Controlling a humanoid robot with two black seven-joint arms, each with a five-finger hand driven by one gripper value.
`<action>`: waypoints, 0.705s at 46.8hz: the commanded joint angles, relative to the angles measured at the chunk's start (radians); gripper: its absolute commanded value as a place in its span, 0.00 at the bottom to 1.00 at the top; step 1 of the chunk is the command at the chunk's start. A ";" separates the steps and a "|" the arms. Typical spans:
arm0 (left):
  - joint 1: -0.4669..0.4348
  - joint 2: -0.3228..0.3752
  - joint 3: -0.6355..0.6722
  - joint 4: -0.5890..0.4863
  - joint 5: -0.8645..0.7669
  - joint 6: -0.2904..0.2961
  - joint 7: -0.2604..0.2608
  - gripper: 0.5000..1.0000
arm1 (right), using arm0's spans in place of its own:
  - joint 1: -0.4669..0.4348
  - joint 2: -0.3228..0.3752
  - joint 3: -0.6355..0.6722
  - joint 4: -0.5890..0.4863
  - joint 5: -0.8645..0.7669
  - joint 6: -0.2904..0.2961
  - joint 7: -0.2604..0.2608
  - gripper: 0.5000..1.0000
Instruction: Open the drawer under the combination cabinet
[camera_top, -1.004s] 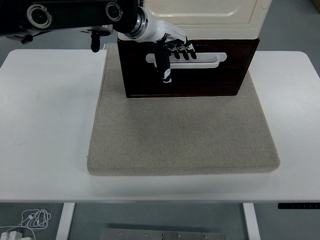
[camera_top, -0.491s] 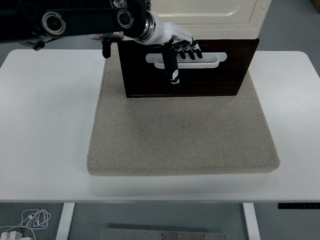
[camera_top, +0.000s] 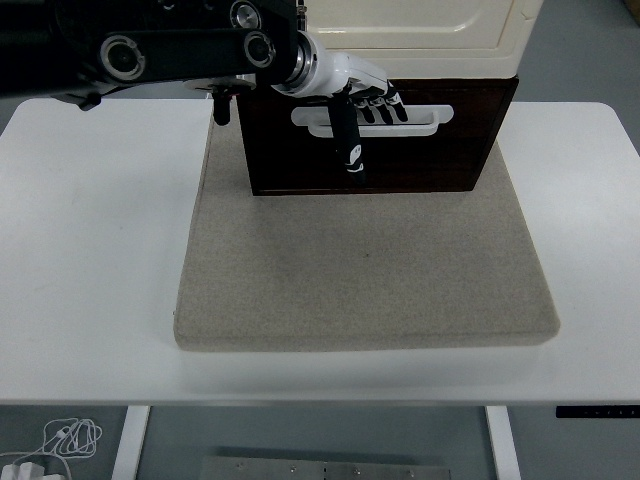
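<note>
Left hand (camera_top: 362, 100): fingers open just above white handle (camera_top: 400, 121), which runs crosswise; dark drawer (camera_top: 375, 150) front directly below; right arm absent

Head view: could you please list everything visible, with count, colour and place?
table: one, white, fills the view.
mat: one, beige-grey, centre of table.
drawer: one, dark brown, at the mat's far edge under the cabinet.
handle: one, white, on the drawer front.
cabinet: one, cream, above the drawer.
cable: one, white, on the floor, bottom left.
left hand: one, white and black, fingers at the handle, thumb hanging down the drawer front.
</note>
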 joint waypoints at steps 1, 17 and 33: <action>0.002 0.000 0.000 0.000 0.000 0.001 0.000 0.96 | 0.000 0.000 0.000 0.000 0.000 0.000 0.000 0.86; 0.002 -0.006 0.000 -0.006 0.000 -0.002 0.001 0.96 | 0.000 0.000 0.000 0.000 0.000 0.000 0.000 0.86; 0.002 -0.006 0.000 -0.006 -0.003 -0.012 0.001 0.97 | 0.000 0.000 0.000 0.000 0.000 0.000 0.000 0.86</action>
